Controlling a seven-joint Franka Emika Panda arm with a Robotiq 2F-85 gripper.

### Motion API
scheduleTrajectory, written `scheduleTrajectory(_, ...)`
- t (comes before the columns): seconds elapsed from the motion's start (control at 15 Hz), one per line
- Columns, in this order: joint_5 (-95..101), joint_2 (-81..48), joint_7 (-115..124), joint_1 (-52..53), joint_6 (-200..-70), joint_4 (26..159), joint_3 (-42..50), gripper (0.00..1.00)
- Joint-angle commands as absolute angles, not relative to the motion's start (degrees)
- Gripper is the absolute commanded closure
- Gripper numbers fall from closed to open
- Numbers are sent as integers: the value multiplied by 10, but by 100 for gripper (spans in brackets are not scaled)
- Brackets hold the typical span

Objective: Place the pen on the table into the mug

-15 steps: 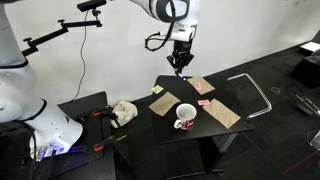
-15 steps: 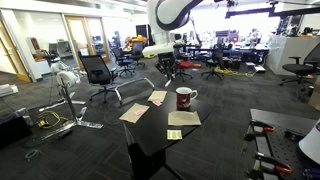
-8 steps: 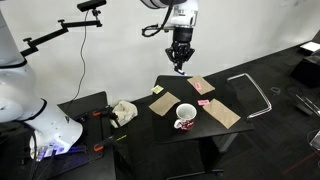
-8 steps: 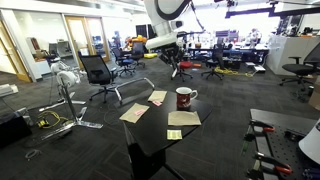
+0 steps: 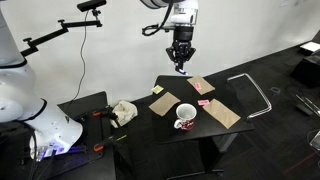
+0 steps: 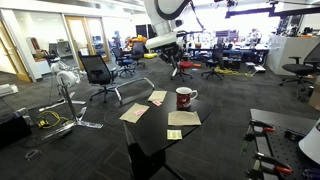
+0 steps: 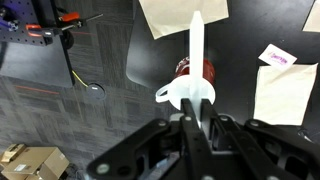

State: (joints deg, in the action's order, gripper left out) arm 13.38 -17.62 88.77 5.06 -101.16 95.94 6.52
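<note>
My gripper (image 5: 180,66) is shut on a white pen (image 7: 197,45) and holds it high above the far part of the black table (image 5: 200,135). In the wrist view the pen sticks out from between the jaws, and its length lies over the red and white mug (image 7: 186,94) below. The mug (image 5: 186,117) stands upright near the table's front edge, well below the gripper. In an exterior view the gripper (image 6: 177,68) hangs behind and above the mug (image 6: 185,98).
Several tan paper sheets (image 5: 164,104) and a pink sticky note (image 5: 204,102) lie on the table around the mug. A crumpled cloth (image 5: 123,111) lies on the floor. A chair frame (image 5: 256,92) stands beside the table, and office chairs (image 6: 97,74) stand behind it.
Since the earliest frame, the gripper has risen with the pen above the table. It has moved only slightly over the last half second.
</note>
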Motion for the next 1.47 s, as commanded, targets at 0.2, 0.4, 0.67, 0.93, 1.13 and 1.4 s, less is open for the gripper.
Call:
scheduleTrajectory(0.2,274,-160,1049,73,-1026,981,67,96)
scheduleTrajectory(0.4,345,-167,1126,89,-1001,979,64,96)
scheduleTrajectory(0.67,416,-181,1187,101,-942,971,54,96)
scheduleTrajectory(0.93,466,-198,1211,101,-883,966,40,96)
scheduleTrajectory(1.13,506,-217,1220,100,-844,966,34,96)
scheduleTrajectory(1.4,547,-234,1212,89,-858,978,29,96)
